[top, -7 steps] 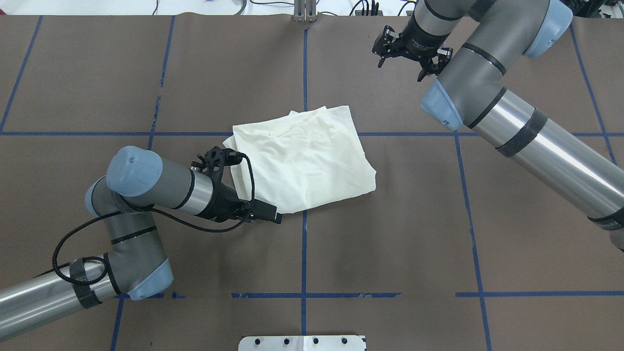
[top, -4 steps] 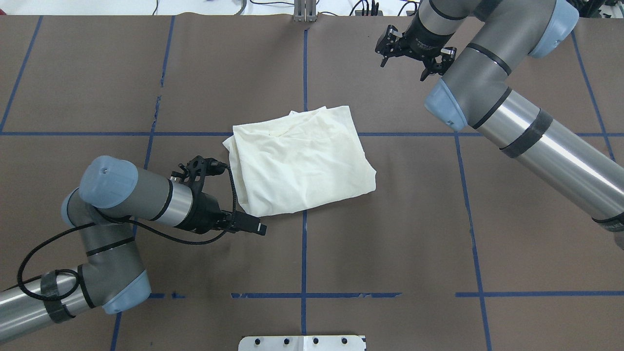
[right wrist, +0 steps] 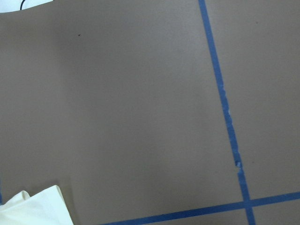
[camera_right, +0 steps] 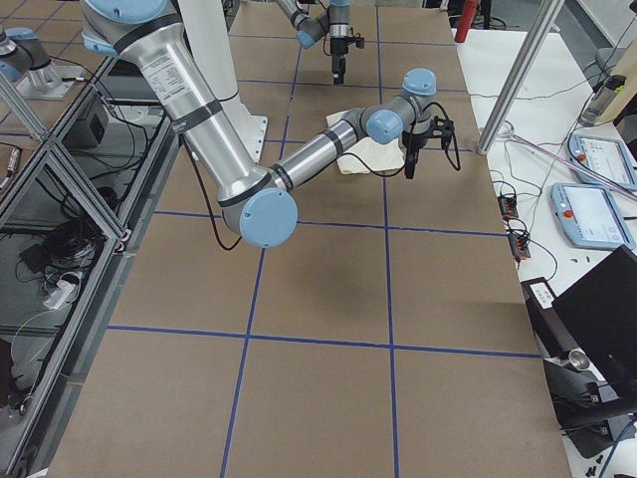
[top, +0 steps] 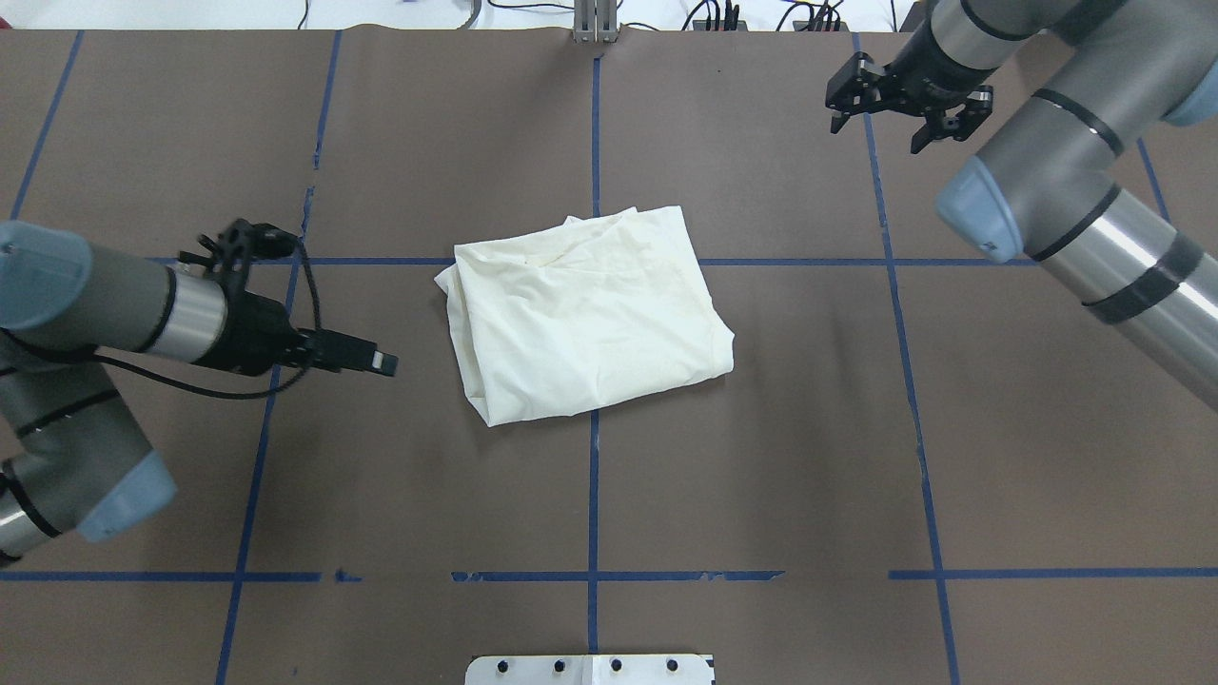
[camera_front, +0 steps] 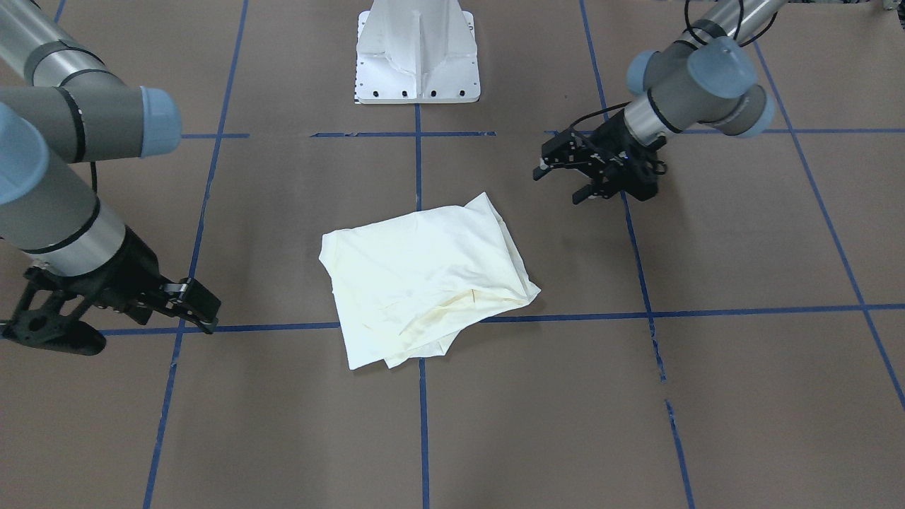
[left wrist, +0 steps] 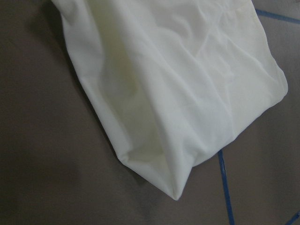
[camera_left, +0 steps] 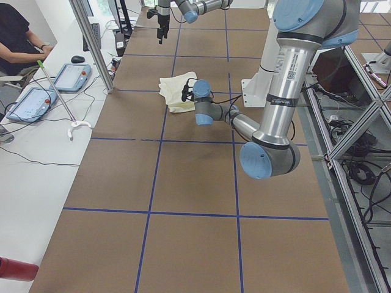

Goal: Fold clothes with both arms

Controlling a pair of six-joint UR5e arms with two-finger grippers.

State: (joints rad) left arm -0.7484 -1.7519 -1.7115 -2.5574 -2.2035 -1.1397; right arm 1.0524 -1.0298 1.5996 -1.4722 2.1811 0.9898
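Observation:
The clothes are one cream shirt, folded into a rough rectangle and lying plain side up at the table's middle. No print shows. My left gripper hovers a short way left of the shirt's near-left corner, apart from it. In the front-facing view the left gripper stands open and empty. The left wrist view looks down on the shirt's corner. My right gripper is open and empty at the far right of the table, well away from the shirt. A corner of the shirt just shows in the right wrist view.
Blue tape lines divide the brown table cover into squares. The white pedestal base stands at the robot's edge. Beyond the far edge sits a person at a white bench with tablets and cables.
My left arm has drawn back to the left, off the shirt's near-left corner. My right arm has swung further right and away. The shirt has not moved.

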